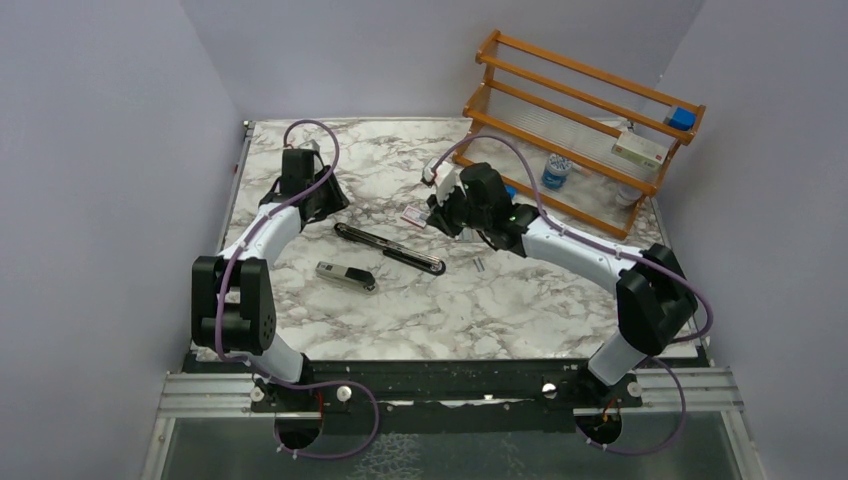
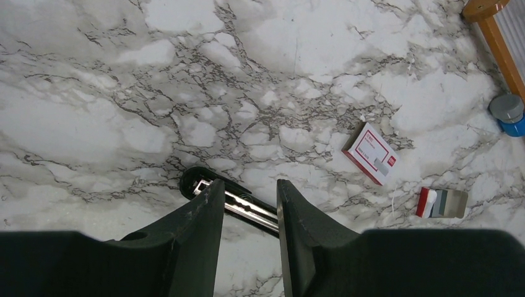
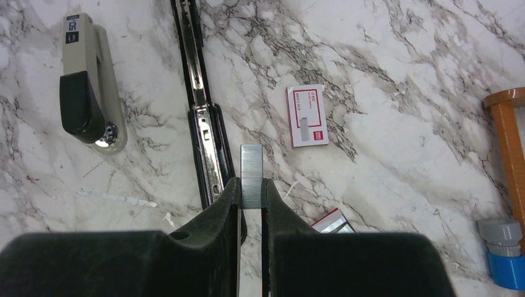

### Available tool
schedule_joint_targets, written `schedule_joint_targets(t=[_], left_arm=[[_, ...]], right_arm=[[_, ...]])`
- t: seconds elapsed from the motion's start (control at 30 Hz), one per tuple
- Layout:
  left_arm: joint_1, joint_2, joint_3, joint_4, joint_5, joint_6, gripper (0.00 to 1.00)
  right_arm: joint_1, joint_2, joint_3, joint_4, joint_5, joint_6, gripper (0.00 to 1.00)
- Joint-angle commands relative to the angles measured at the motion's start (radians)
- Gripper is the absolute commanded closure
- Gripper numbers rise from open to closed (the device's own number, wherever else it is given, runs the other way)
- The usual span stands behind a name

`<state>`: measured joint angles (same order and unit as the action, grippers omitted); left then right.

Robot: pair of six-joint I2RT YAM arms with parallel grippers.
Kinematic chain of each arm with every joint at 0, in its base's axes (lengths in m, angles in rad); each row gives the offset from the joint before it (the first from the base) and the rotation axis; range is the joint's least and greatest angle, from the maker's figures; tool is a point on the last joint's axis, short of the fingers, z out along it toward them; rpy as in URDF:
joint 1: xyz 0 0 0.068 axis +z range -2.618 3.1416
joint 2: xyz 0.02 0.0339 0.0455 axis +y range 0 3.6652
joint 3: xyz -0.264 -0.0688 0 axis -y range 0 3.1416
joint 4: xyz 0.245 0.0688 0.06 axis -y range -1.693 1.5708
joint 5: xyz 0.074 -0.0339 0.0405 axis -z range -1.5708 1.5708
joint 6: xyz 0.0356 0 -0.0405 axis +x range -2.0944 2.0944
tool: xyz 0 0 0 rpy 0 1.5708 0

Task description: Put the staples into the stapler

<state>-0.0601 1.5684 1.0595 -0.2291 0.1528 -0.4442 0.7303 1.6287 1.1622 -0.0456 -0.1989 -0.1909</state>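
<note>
The stapler (image 1: pixel 390 249) lies opened out flat mid-table, a long black strip with a silver channel (image 3: pixel 199 93). My left gripper (image 2: pixel 251 185) hovers open over its far-left end, and the channel (image 2: pixel 247 208) shows in the gap between the fingers. I cannot tell whether they touch it. My right gripper (image 3: pixel 251 185) is shut on a grey strip of staples (image 3: pixel 251 173), held just right of the stapler's near half. The staples' pink-red box (image 3: pixel 307 116) lies flat beyond it. The box's open tray (image 3: pixel 331 221) is beside my right finger.
A second, grey-and-black stapler (image 1: pixel 345 275) sits in front of the open one. An orange wooden rack (image 1: pixel 585 120) stands at the back right, with a clear-topped blue tub (image 1: pixel 556 170) and small boxes in it. A few loose staples (image 1: pixel 480 265) lie right of the stapler.
</note>
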Motion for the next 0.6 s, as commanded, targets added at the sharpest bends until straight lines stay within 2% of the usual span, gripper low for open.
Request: schedule_joint_targets(t=[0.0,0.07,0.3,0.57], left_arm=[[0.006,0.017,0.008,-0.034,-0.022,0.013,0.61],[0.006,0.016,0.007,-0.051,-0.056,0.017,0.61],[0.007,0.011,0.018,-0.167,-0.249,0.016,0.58],[0.006,0.068,0.021,-0.145,-0.248,-0.040,0.43]], right_arm=[[-0.006,0.045,0.052,0.006,0.021,0.094,0.99],[-0.005,0.084,0.093,-0.062,0.025,0.083,0.99],[0.010,0.171,0.159,-0.095,-0.030,0.043,0.99],[0.075,0.238,0.219,-0.158,-0.040,-0.022,0.99]])
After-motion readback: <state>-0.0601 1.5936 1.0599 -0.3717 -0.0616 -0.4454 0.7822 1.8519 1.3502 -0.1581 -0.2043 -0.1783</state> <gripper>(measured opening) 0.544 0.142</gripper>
